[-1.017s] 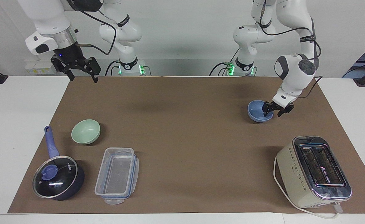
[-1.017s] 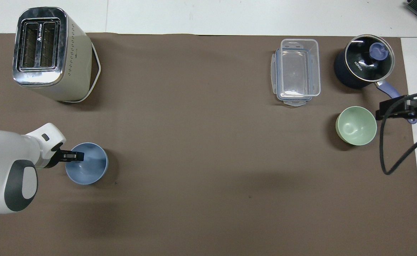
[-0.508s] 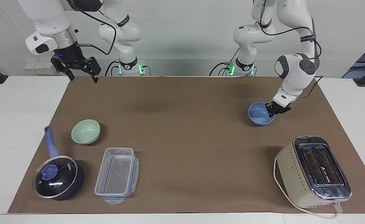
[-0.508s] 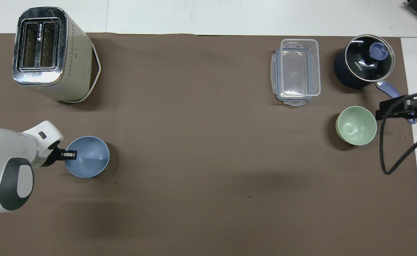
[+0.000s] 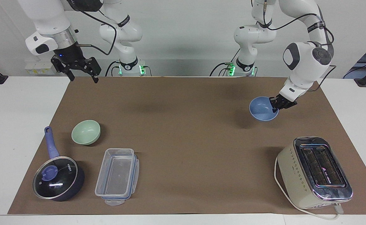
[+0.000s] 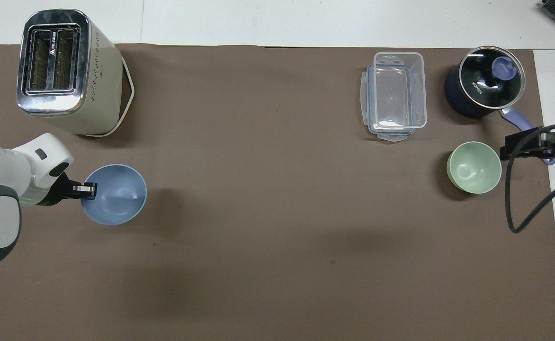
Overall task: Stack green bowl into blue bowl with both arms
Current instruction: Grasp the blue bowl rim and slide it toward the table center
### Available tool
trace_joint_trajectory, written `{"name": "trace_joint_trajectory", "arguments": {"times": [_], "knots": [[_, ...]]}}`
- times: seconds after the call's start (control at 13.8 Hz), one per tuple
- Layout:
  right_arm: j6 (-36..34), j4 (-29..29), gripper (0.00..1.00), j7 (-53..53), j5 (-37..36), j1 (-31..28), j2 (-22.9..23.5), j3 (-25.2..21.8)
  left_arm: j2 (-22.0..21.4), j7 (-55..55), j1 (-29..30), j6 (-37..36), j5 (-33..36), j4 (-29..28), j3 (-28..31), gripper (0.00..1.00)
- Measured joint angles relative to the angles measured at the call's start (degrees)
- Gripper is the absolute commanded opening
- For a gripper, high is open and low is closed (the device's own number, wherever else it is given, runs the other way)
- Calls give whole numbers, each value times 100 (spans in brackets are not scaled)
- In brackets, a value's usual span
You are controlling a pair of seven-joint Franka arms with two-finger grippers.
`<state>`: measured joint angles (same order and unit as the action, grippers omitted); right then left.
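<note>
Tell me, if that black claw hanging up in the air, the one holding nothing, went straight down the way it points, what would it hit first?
Probably the pale mint-green bowl: the right gripper points down there, fingers open. The pale mint-green bowl lies roughly below, likely on that line, though depth is uncertain.

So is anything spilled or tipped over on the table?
Nothing is spilled. The only odd thing is the blue bowl: the left claw grips its rim and holds it tilted above the mat, its shadow apart. The green bowl sits upright.
</note>
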<state>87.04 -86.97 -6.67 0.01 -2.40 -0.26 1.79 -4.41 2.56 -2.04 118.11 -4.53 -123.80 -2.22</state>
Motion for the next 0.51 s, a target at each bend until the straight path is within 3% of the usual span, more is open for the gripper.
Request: {"name": "trace_joint_trajectory", "arguments": {"times": [0.36, 0.51], "knots": [[0, 0, 100, 0, 0, 0, 0, 0, 12, -819, -1140, 120, -608, 34, -45, 0], [0, 0, 100, 0, 0, 0, 0, 0, 73, -1233, -1645, 534, -731, -68, -54, 0]]}}
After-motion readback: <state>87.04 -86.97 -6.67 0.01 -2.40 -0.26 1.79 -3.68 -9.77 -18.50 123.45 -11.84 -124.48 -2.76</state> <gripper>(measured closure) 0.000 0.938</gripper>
